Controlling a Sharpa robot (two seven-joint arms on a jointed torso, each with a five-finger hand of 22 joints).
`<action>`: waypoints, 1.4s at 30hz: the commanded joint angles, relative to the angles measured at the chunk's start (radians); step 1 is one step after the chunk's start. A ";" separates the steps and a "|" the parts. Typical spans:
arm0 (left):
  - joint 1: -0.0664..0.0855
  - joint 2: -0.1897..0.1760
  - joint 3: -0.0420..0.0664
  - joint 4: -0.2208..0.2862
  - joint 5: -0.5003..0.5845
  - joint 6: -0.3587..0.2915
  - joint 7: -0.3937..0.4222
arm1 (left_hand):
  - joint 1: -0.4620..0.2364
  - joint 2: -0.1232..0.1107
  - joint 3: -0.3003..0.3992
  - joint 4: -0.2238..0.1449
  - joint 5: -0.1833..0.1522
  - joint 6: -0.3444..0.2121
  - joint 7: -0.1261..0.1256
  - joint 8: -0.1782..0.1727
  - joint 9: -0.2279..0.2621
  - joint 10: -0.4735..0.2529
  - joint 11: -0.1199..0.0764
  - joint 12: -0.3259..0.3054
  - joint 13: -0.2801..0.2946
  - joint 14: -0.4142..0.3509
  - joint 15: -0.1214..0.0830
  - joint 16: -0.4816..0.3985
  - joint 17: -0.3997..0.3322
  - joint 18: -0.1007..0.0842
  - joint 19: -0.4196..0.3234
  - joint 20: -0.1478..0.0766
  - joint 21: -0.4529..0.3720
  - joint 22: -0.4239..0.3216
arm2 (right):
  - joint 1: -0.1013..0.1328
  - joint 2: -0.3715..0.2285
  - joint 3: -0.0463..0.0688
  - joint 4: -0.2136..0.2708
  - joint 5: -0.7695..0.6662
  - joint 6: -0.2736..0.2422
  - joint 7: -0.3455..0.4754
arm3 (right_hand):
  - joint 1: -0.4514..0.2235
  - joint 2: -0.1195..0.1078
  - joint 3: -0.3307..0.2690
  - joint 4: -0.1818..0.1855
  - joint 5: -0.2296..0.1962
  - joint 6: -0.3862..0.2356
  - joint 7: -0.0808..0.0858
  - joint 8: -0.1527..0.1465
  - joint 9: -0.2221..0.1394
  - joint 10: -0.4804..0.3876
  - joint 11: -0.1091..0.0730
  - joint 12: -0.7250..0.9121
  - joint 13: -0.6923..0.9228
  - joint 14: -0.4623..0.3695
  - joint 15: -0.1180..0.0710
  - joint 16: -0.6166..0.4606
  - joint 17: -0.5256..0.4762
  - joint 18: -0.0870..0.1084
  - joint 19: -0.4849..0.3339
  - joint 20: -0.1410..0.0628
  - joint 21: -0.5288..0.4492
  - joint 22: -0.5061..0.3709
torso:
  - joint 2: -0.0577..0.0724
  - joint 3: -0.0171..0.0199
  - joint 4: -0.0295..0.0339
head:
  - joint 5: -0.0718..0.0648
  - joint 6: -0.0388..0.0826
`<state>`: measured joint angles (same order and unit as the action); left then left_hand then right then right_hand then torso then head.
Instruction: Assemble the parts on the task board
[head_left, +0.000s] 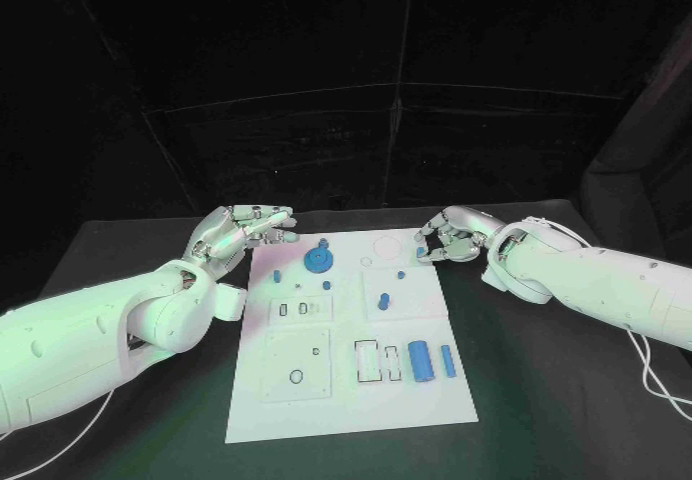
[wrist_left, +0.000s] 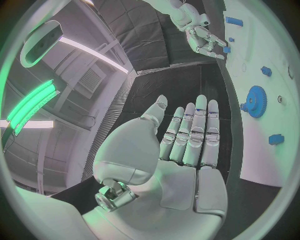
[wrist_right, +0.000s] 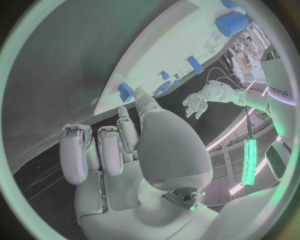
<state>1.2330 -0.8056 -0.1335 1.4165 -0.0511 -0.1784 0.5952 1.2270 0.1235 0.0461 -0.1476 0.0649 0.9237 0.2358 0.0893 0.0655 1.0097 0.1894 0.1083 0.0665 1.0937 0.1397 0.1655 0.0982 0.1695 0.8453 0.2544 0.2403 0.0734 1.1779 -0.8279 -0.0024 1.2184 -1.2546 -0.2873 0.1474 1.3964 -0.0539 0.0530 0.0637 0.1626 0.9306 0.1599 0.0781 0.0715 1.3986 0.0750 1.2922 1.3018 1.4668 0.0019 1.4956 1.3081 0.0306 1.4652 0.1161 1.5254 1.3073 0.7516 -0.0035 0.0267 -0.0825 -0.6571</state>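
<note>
Nearest us on the white board (head_left: 346, 400): a large blue cylinder (head_left: 420, 361) and a thinner blue peg (head_left: 447, 360), lying side by side beside two outlined slots. Farther up stands a blue gear (head_left: 319, 262), with small blue pieces scattered around it.

Handling, as we judge it: rigid, light plastic, smooth enough to roll or slip; we would take the cylinder across its middle and the gear by its rim.

Left hand (head_left: 242, 232): at the board's far left corner, holding nothing. Its wrist view shows the fingers (wrist_left: 199, 131) straight and close together.

Right hand (head_left: 450, 238): at the far right edge, fingers curled by a small blue piece (head_left: 421, 254). Contact we cannot tell; its wrist view shows its fingers (wrist_right: 100, 152) curled.
</note>
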 joint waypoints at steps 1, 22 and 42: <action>0.001 0.001 0.001 0.001 0.001 0.010 0.009 | 0.002 0.003 0.000 -0.006 0.001 0.007 0.011 0.000 0.001 0.006 -0.002 -0.003 -0.001 0.003 -0.001 -0.004 -0.001 0.016 0.009 0.001 -0.003 -0.001 | 0.001 0.002 0.001 -0.002 -0.009 0.023 0.003 | 0.009 0.006 0.001 -0.009 -0.001 0.014 0.001 0.007 0.002 0.005 -0.002 0.012 0.012 0.070 -0.002 0.000 0.107 -0.005 0.027 -0.003 0.001 0.159 | 0.000 -0.0003 0.0005 | -0.002 -0.003; 0.001 0.000 0.001 0.003 0.001 0.008 0.009 | 0.002 0.004 0.001 -0.006 0.001 0.006 0.011 -0.001 0.000 0.005 -0.002 -0.004 -0.001 0.002 0.000 -0.005 -0.002 0.016 0.009 0.001 -0.004 -0.001 | 0.000 0.013 0.001 -0.015 -0.039 0.036 -0.006 | 0.012 0.034 0.017 -0.028 -0.009 0.061 -0.007 0.024 0.004 0.024 -0.010 0.037 0.036 0.076 -0.007 0.011 0.129 -0.010 0.042 -0.008 0.010 0.179 | 0.000 0.0005 0.0000 | -0.006 -0.010; 0.001 0.000 0.001 -0.001 0.001 0.009 0.009 | 0.001 0.006 0.003 -0.007 0.001 0.006 0.011 -0.001 0.000 0.005 -0.001 -0.004 -0.001 0.001 0.000 -0.006 -0.002 0.015 0.009 0.001 -0.005 -0.002 | 0.000 0.015 0.001 -0.023 -0.036 0.040 -0.009 | 0.023 0.047 0.034 -0.043 -0.014 0.070 -0.009 0.024 0.002 0.028 -0.012 0.042 0.042 0.077 -0.010 0.014 0.135 -0.011 0.046 -0.011 0.012 0.185 | 0.000 0.0014 -0.0014 | -0.003 -0.016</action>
<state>1.2329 -0.8067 -0.1334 1.4153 -0.0511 -0.1787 0.5949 1.2270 0.1235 0.0490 -0.1505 0.0649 0.9237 0.2358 0.0893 0.0655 1.0096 0.1894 0.1083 0.0665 1.0936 0.1397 0.1655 0.0975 0.1696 0.8452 0.2544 0.2403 0.0730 1.1764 -0.8132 -0.0024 1.1948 -1.2866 -0.2549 0.1382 1.4187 -0.0152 0.0852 0.0242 0.1537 0.9946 0.1519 0.0997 0.0744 1.4187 0.0625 1.3329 1.3104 1.4630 -0.0018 1.5045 1.3076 0.0306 1.4690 0.1123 1.5347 1.3073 0.7515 -0.0027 0.0261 -0.0850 -0.6733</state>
